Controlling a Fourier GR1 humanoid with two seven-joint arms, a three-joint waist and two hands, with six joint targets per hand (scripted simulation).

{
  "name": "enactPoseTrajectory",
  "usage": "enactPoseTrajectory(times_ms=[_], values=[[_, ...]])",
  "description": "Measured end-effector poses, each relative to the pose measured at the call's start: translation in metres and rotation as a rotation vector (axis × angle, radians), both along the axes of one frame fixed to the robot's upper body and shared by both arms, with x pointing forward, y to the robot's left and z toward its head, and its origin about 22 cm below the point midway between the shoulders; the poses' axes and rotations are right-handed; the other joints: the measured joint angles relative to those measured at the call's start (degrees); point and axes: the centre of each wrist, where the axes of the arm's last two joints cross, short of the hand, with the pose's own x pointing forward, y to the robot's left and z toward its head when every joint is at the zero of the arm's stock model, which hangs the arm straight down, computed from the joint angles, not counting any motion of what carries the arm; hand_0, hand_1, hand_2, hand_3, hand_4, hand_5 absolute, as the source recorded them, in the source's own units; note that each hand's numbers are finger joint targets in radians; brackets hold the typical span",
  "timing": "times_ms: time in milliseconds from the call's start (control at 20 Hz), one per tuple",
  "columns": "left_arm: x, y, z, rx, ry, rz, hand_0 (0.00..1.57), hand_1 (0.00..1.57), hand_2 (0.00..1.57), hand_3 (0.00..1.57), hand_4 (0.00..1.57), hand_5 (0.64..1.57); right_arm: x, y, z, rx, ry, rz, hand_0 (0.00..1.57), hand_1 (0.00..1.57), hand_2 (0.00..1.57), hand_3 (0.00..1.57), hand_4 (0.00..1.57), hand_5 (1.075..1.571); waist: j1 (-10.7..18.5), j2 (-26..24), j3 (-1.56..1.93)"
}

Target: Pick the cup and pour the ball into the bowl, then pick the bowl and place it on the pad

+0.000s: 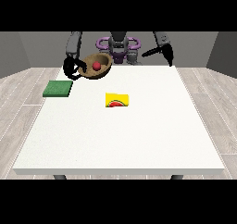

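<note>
Fingers of our hand at the view's left [73, 69] curl round the rounded wooden bowl [102, 71], tilted above the table [139, 140], red ball [96, 66] inside; flat green pad [58, 89] nearby.

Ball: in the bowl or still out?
In. The red ball sits inside the brown bowl, which the hand at the view's left holds tilted above the table.
</note>
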Motion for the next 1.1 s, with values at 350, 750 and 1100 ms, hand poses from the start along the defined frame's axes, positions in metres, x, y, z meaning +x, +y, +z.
enactPoseTrajectory(times_ms=[350,750,1100], values=[[-0.003,-0.004,0.0,-0.001,-0.034,0.011,0.0,0.0,0.0,0.0,0.0,1.567,-0.004,-0.073,0.028,0.036,-0.04,-0.054,1.57,1.57,1.57,1.57,1.08,1.559,-0.2,2.6,0.1],[0.001,-0.034,0.012,0.016,-0.168,-0.021,0.0,0.0,0.0,0.0,0.0,1.565,-0.01,-0.144,0.066,0.101,-0.167,-0.107,1.57,1.57,1.57,1.57,1.05,1.561,1.2,10.4,0.12],[0.004,-0.063,0.053,0.041,-0.339,-0.049,0.0,0.0,0.0,0.0,0.0,1.564,-0.028,-0.196,0.086,0.094,-0.31,-0.156,1.57,1.57,1.57,0.78,1.02,1.568,3.1,19.8,0.21]])
